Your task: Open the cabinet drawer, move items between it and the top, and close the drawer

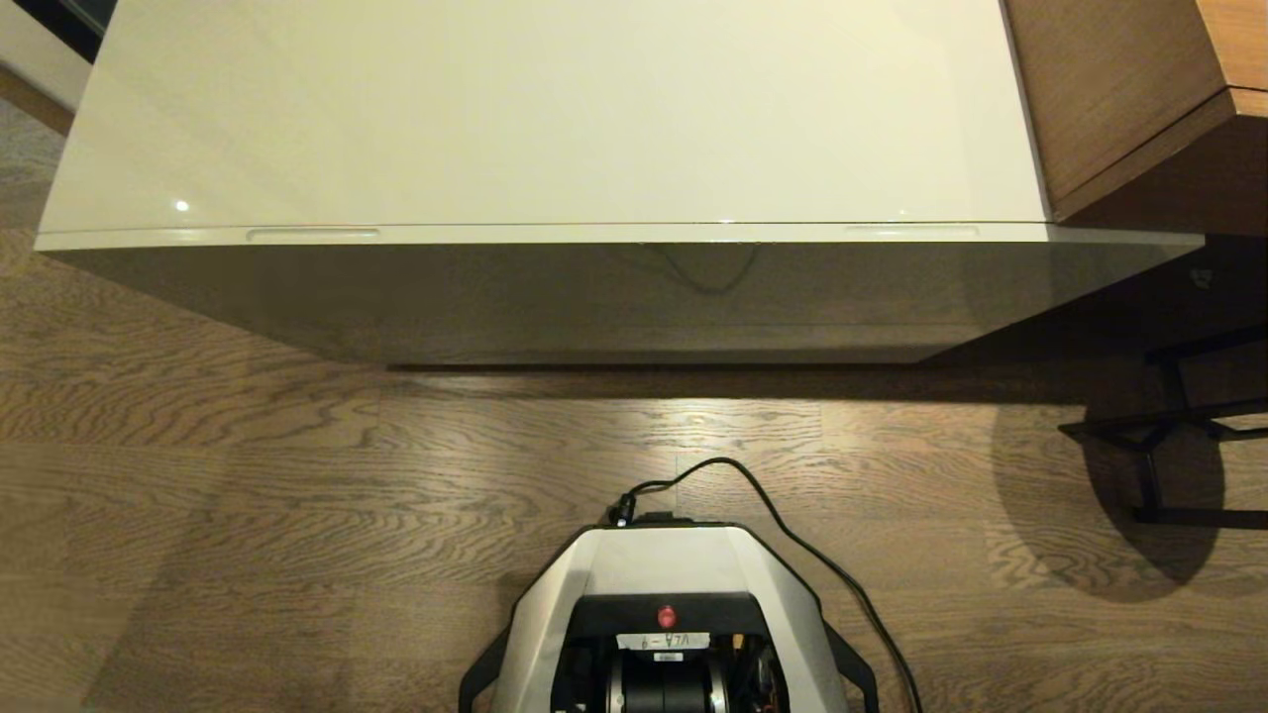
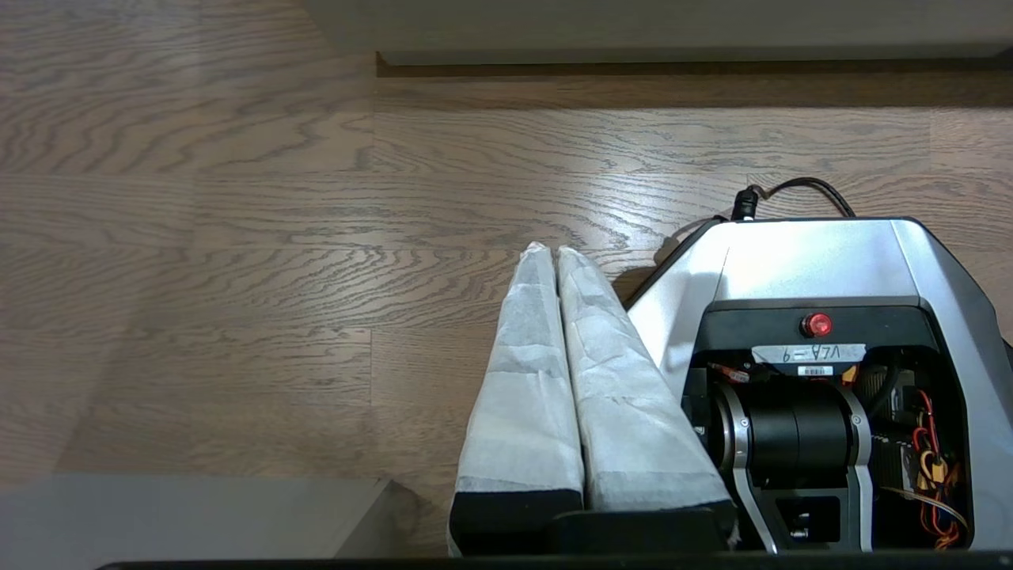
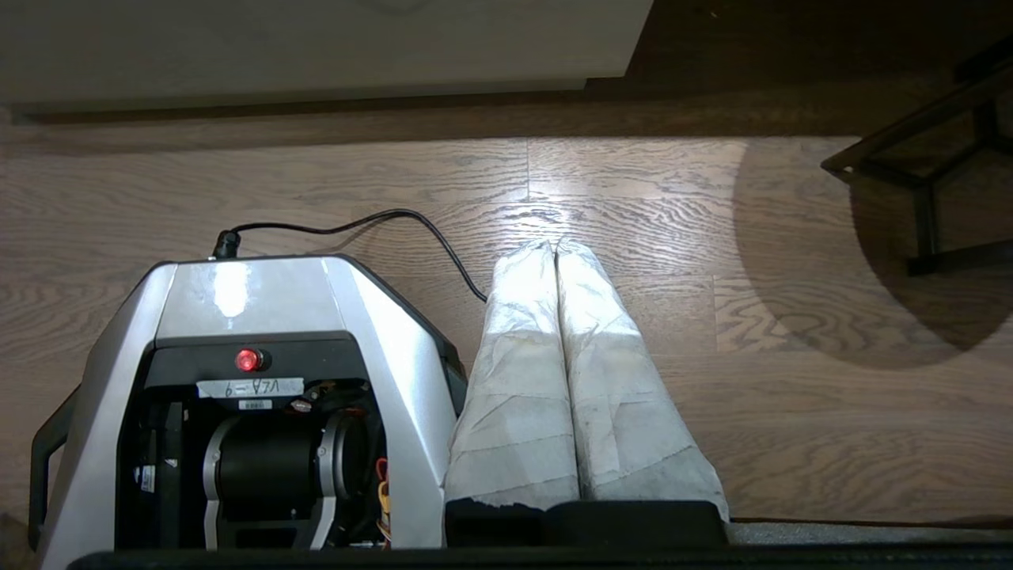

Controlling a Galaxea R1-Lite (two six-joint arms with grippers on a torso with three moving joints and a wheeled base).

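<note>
The cabinet's glossy cream top point(image 1: 555, 119) fills the far half of the head view and is bare. Below its front edge the cabinet drawer point(image 1: 614, 297) is shut flush, with one slim slot point(image 1: 312, 235) toward the left and another point(image 1: 909, 231) toward the right. The items are out of view. Neither arm shows in the head view. My left gripper point(image 2: 552, 249) hangs over the floor beside my base, its white-wrapped fingers pressed together on nothing. My right gripper point(image 3: 554, 245) hangs the same way on the other side, shut and empty.
Brown wooden furniture point(image 1: 1129, 99) abuts the cabinet's right end. A black metal frame point(image 1: 1179, 426) stands on the wooden floor at the right. My base point(image 1: 664, 594) faces the cabinet's middle, with a black cable point(image 1: 792, 535) trailing to its right.
</note>
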